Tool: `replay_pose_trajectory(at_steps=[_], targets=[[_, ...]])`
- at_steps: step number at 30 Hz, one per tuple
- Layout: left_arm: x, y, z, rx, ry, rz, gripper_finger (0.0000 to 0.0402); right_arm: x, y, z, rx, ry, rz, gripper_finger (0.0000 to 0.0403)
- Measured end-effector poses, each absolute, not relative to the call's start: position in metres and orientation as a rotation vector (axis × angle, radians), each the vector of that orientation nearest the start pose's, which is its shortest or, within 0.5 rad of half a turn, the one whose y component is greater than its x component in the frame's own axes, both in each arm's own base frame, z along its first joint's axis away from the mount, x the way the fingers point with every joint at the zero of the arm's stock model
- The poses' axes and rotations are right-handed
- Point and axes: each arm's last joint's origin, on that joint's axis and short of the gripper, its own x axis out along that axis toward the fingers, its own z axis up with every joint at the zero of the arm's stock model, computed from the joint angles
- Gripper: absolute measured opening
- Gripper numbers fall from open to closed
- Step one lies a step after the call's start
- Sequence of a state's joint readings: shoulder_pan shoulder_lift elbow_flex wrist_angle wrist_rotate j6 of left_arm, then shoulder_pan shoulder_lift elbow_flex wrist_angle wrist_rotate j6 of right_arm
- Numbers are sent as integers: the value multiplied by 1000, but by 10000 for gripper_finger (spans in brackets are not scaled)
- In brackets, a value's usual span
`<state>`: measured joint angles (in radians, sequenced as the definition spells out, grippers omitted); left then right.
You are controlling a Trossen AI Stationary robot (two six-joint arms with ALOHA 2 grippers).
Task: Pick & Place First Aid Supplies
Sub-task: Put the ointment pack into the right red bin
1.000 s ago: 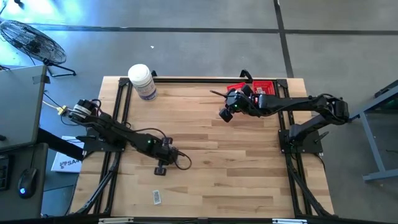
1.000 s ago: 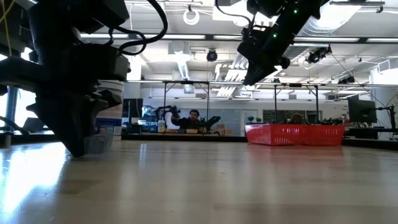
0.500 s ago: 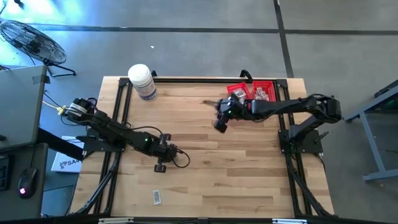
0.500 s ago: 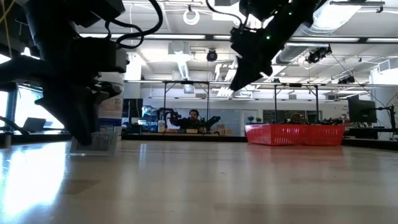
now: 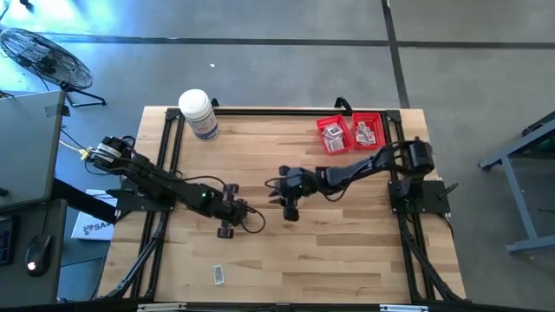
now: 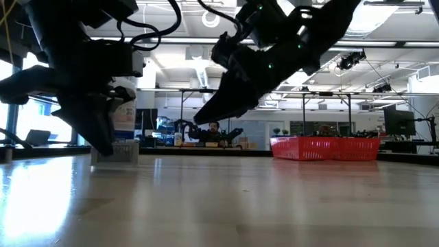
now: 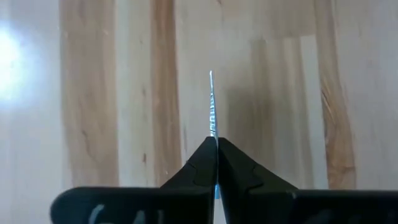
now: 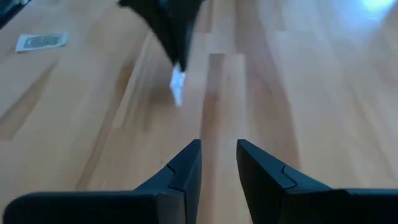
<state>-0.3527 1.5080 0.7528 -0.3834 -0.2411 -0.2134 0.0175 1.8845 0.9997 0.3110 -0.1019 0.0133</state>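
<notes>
The pale wooden plank worktop (image 5: 347, 251) fills the middle of the high view inside a black frame. The left arm reaches from the left edge toward lower centre, its left tool (image 5: 227, 227) pointing down at the boards; in the left wrist view the fingers (image 7: 202, 168) are pressed together on a thin white packet (image 7: 212, 102) seen edge-on, sticking out past the tips. The right arm stretches from its base at right centre across to the middle, ending in the right tool (image 5: 290, 208), tilted down above the boards just right of the left one. Its fingers (image 8: 186, 165) stand apart with only bare wood between them.

A large white bottle with a purple label (image 5: 199, 113) stands at upper left; the label's print is too small to read. Two small red mesh baskets (image 5: 349, 133) sit side by side at upper right with several pale packets inside. A second flat grey-white packet (image 5: 218, 275) lies alone at lower left; its faint marks are unreadable.
</notes>
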Motion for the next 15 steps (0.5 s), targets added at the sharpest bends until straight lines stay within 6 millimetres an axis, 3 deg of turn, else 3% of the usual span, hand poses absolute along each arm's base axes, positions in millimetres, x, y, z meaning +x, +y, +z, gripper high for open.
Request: replay_pose_trajectory(at_steps=[7, 15], targets=[[254, -83, 159, 185, 1015, 112, 1, 389, 26, 139, -15, 543, 187, 110], [268, -84, 170, 202, 814, 191, 1, 392, 19, 143, -29, 497, 127, 144]])
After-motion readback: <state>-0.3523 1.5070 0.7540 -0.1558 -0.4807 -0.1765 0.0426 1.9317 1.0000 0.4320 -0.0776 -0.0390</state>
